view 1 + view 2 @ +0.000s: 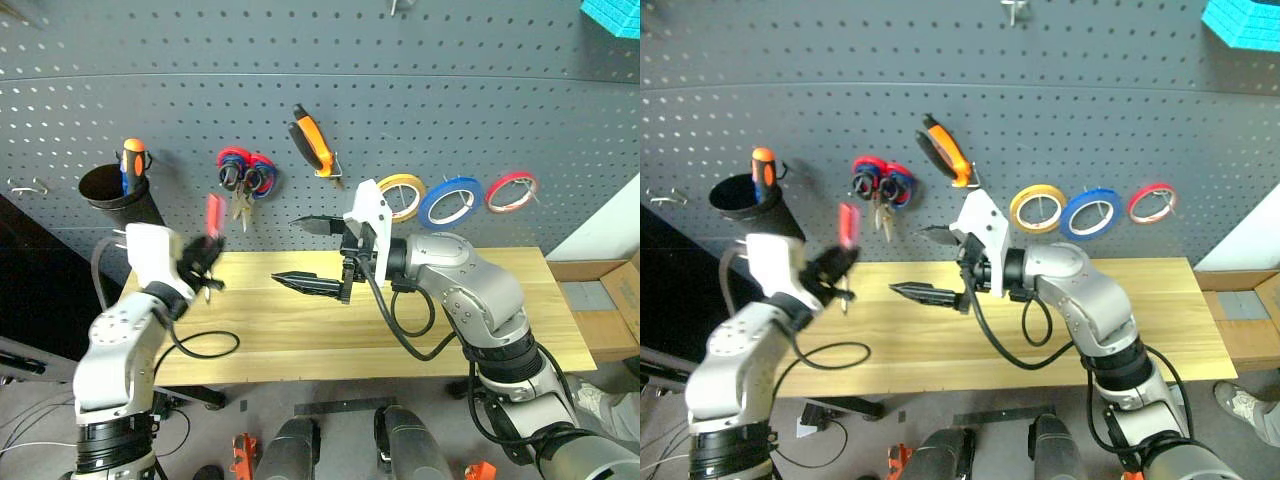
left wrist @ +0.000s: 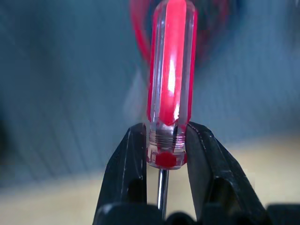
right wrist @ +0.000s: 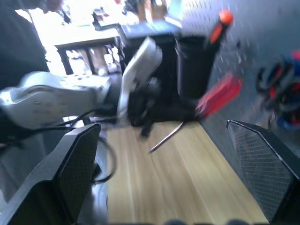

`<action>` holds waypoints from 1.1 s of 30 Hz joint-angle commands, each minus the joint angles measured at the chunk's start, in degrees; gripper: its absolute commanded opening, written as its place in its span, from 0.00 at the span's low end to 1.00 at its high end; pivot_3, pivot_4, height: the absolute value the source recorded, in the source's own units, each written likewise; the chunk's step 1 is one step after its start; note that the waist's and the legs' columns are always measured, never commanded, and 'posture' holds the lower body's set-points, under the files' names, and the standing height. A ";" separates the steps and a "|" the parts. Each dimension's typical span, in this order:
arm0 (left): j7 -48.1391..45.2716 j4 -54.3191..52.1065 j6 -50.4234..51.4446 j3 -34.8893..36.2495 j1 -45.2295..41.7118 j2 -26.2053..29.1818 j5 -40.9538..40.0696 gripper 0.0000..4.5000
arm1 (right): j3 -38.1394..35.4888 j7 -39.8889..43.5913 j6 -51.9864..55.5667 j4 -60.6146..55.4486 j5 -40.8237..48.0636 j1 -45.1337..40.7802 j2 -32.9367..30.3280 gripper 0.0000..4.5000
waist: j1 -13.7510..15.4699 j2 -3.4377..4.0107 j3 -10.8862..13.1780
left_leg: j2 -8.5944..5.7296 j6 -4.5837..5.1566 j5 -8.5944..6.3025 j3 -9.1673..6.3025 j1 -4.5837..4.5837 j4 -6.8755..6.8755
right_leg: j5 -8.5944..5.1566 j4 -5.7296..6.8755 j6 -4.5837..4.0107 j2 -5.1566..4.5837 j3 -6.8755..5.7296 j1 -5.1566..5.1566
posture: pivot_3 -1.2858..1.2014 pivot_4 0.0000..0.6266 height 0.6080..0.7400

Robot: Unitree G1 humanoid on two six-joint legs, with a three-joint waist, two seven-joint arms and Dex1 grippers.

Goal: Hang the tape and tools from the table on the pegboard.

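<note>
My left gripper (image 1: 207, 264) is shut on the red-handled screwdriver (image 1: 214, 214), held up over the table's (image 1: 300, 340) left end, close to the pegboard (image 1: 420, 80). In the left wrist view the fingers (image 2: 129, 161) pinch the base of the clear red handle (image 2: 171, 84), which points away from the gripper. My right gripper (image 1: 283, 250) hangs open above the table's middle, pointing left toward the screwdriver (image 3: 218, 96), with nothing between its fingers (image 3: 70, 168). The blue tape (image 1: 450, 202) and the orange-and-black pliers (image 1: 312, 142) hang on the pegboard.
On the pegboard also hang a yellow tape roll (image 1: 401, 193), a red tape roll (image 1: 511, 191), red-and-blue scissors (image 1: 246, 175) and a black cup (image 1: 118, 190) holding an orange-handled screwdriver. A cardboard box (image 1: 600, 300) stands right of the table.
</note>
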 commanded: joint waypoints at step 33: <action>8.83 31.67 -24.83 1.62 -24.38 7.66 4.17 0.47 | -2.98 -4.08 -7.30 3.96 1.01 -5.97 2.79 1.00 | 1.24 -0.65 -0.70 | -0.01 -0.26 0.15 0.01 -0.08 0.08 | 0.02 0.02 -0.01 0.34 0.05 -0.08 | 0.52 0.22 1.00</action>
